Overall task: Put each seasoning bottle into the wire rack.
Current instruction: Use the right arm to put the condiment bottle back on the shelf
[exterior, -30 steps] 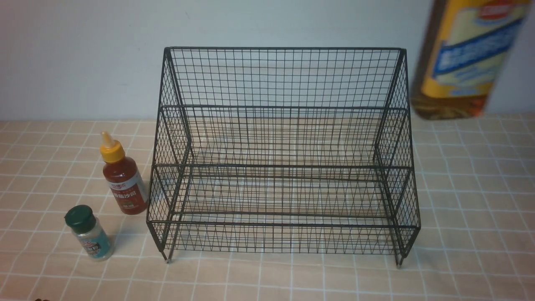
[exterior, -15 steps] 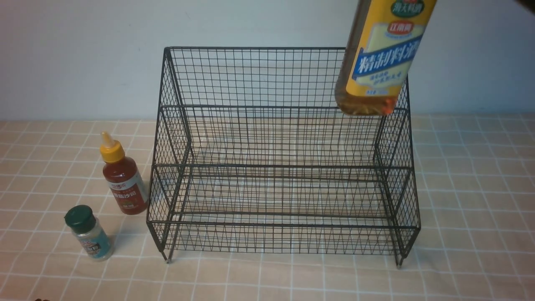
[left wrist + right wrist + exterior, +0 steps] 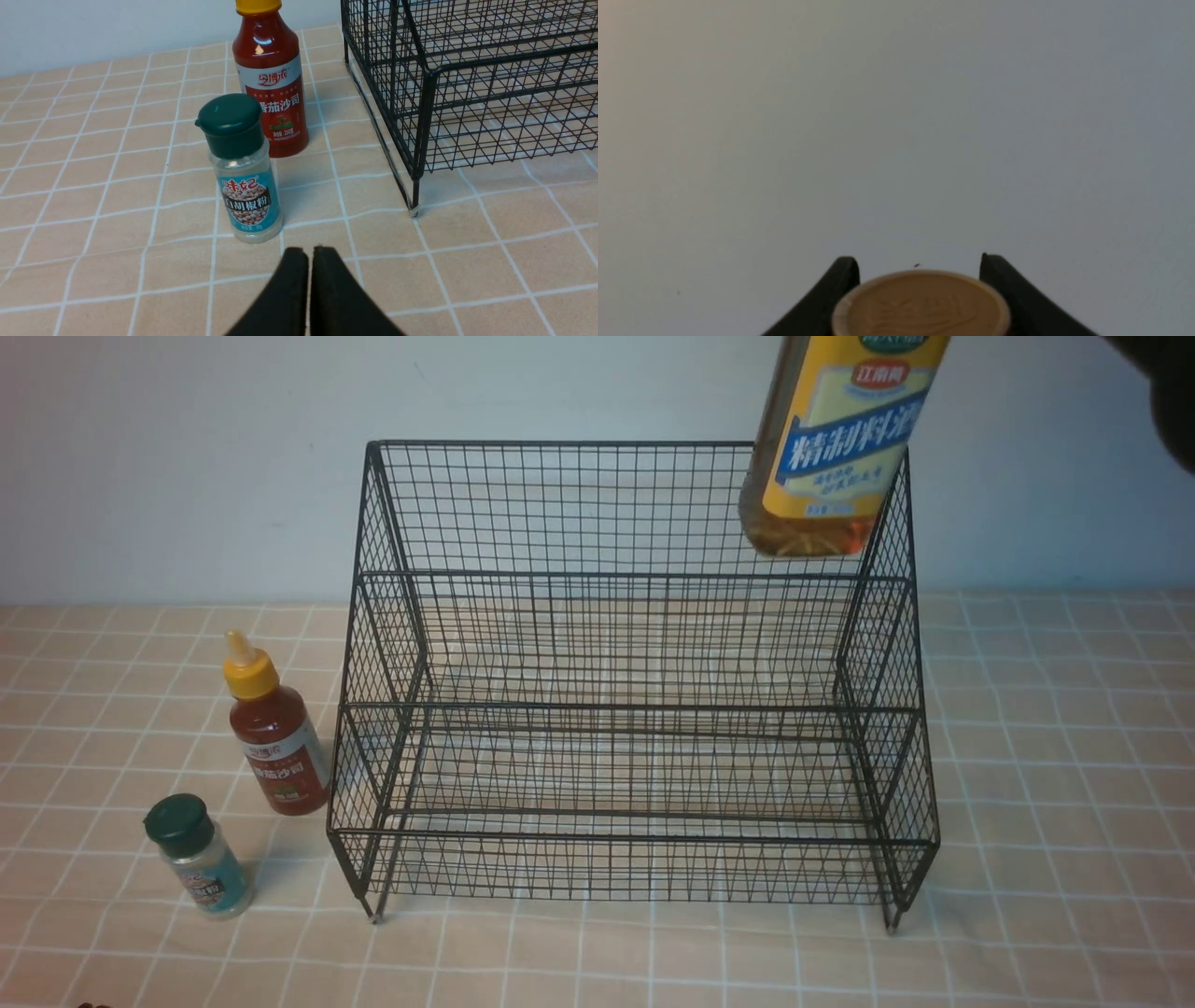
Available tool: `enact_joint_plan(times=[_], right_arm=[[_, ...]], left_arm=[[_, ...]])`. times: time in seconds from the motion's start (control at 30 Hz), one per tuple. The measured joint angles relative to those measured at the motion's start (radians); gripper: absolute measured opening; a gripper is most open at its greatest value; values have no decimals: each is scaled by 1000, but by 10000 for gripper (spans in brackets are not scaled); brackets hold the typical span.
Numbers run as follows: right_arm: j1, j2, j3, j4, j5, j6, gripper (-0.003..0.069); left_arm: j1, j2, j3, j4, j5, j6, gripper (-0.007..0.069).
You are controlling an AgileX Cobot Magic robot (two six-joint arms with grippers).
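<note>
R pincer (image 3: 919, 261) is clamped on the tan cap (image 3: 920, 303) of the tall amber bottle (image 3: 840, 448). The bottle hangs in air, slightly tilted, base above the rear-right corner of the wire rack (image 3: 635, 444); exact depth is hard to call from front cam. Step in hand, imo: placing bottle 1 of 3, nothing in the rack yet. Next move needs a straight descent clear of the right side mesh, base flat on a tier, then release. It's tall and held by the cap only, so it could swing or tip on the wire. L pincer (image 3: 309, 254) is shut, empty, low over the counter (image 3: 1046, 756) just short of the green-cap shaker (image 3: 201, 859). Red sauce bottle (image 3: 275, 737) is right behind the shaker; both upright on the counter, left of the rack, outside it. Surface: flat peach check cloth w/ white grid lines. Plain pale wall (image 3: 187, 476) behind, nothing else in view.
</note>
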Motion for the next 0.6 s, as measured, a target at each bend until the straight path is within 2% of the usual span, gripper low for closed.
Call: enact_joint_plan(times=[0.13,0.43,0.6], right_arm=[[0,1,0,36,33,-70,310],[0,32,0,49,98,-75,310],[0,43,1,50,212,-75,310]], left_arm=[[0,0,0,0,0,0,-7],[0,0,0,0,0,0,-7],[0,0,0,0,0,0,-7]])
